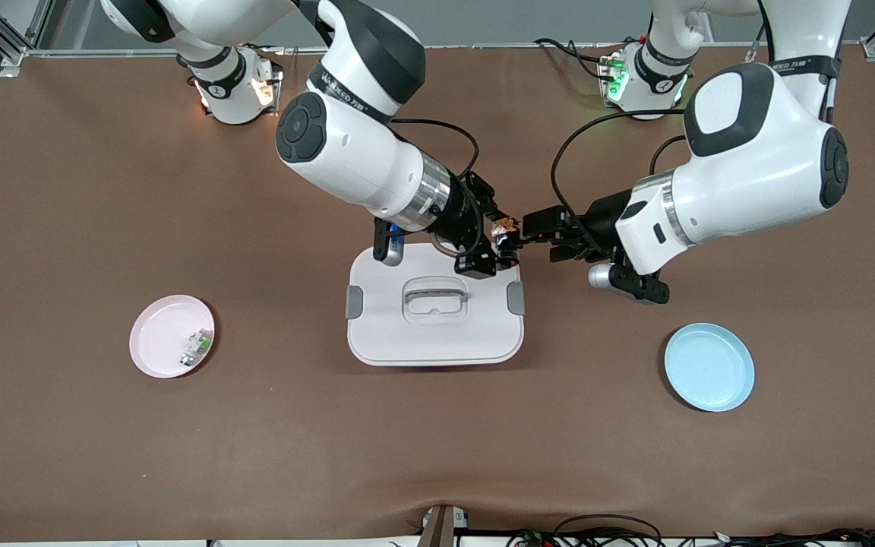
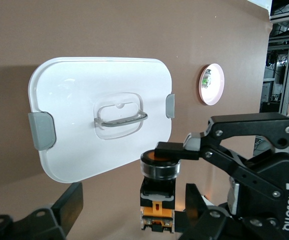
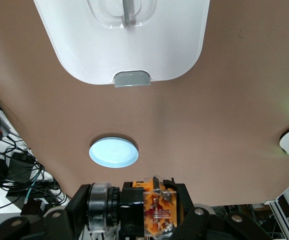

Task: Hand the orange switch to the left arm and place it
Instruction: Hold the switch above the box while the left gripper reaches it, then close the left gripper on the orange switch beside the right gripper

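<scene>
My right gripper is shut on the orange switch and holds it in the air by the box's corner on the robots' side. In the right wrist view, the switch lies crosswise in that gripper, silver-ringed head at one end and orange block at the other. My left gripper meets it from the left arm's end. In the left wrist view, the left gripper is open. The switch hangs between its fingers, close to one finger, with a wide gap to the other.
The white box with grey latches lies mid-table. A pink plate holding a small white-and-green part sits toward the right arm's end. A blue plate sits toward the left arm's end.
</scene>
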Controlling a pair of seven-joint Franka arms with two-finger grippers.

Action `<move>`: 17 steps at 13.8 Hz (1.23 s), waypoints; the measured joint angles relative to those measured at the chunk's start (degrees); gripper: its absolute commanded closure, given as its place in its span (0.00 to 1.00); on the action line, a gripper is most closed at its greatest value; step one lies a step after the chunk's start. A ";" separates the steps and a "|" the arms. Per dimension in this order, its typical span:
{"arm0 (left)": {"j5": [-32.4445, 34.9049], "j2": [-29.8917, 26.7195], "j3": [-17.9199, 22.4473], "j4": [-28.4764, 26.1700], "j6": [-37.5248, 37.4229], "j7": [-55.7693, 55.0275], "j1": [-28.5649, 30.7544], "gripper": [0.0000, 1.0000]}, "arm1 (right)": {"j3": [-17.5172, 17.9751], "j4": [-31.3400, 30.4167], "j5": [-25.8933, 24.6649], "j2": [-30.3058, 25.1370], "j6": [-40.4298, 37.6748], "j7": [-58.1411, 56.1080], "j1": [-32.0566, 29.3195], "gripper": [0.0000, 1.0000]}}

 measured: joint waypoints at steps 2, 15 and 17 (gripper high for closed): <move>0.00 0.04 -0.02 -0.11 -0.05 -0.02 -0.24 0.20 | 0.00 0.04 0.00 0.00 0.29 0.01 0.00 1.00; -0.60 0.14 -0.11 -0.35 -0.48 -3.74 -2.20 1.00 | -0.02 0.07 0.12 0.40 0.36 -0.09 0.10 1.00; -0.60 0.14 -0.10 -0.35 -0.53 -3.80 -2.20 1.00 | 0.00 0.07 0.14 0.40 0.36 -0.10 0.10 1.00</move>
